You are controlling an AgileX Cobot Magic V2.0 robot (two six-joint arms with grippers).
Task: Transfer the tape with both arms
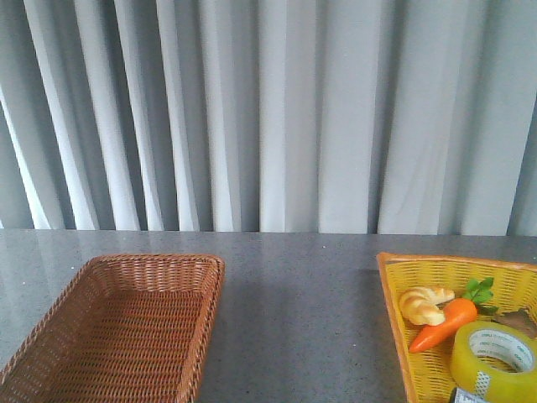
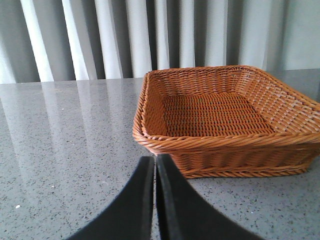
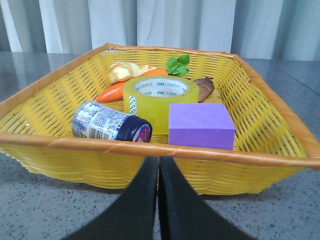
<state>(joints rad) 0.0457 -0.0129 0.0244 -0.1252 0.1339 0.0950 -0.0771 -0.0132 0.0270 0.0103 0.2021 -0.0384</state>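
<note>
Sitting flat in the yellow woven basket [image 3: 280, 125], the wide roll of translucent yellow packing tape [image 3: 160, 102] with its white printed core lies near the basket's middle. In the right wrist view a purple foam block [image 3: 201, 125] touches it at about four o'clock, a lying printed can with a dark cap [image 3: 111, 123] is just beside it at eight o'clock, and an orange toy carrot with green leaves [image 3: 125, 86] and a pale bread roll [image 3: 122, 70] lie beyond at eleven o'clock. A brown object [image 3: 205, 87] rests at two o'clock. The right tool [image 3: 159, 200] hangs outside the near rim, black fingers pressed together, holding nothing. The left tool [image 2: 154, 200] is likewise closed and empty, over the grey speckled worktop [image 2: 65, 150] near the brown wicker basket [image 2: 225, 142]. Grey curtains [image 1: 268, 109] hang behind.
</note>
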